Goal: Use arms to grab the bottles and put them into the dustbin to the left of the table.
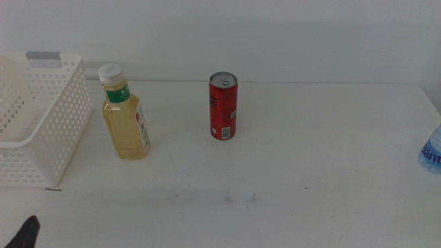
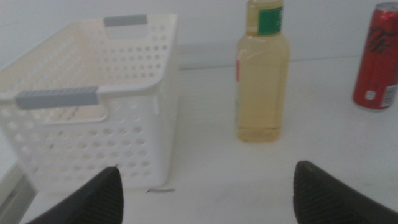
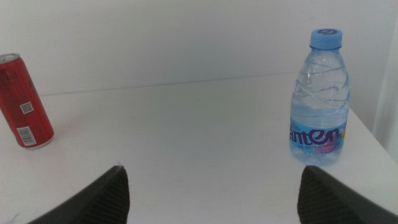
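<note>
Standing upright on the white table (image 1: 331, 145), two bottles (image 1: 222, 107) and a can face both wide-spread, empty grippers (image 2: 205, 193).

Probably a lab test bench: bare white table (image 1: 310, 151) against blank white wall (image 1: 275, 34).

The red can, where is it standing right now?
In the middle view the red can stands upright near the table's centre, apart from and right of the yellow bottle, far left of the water bottle.
</note>
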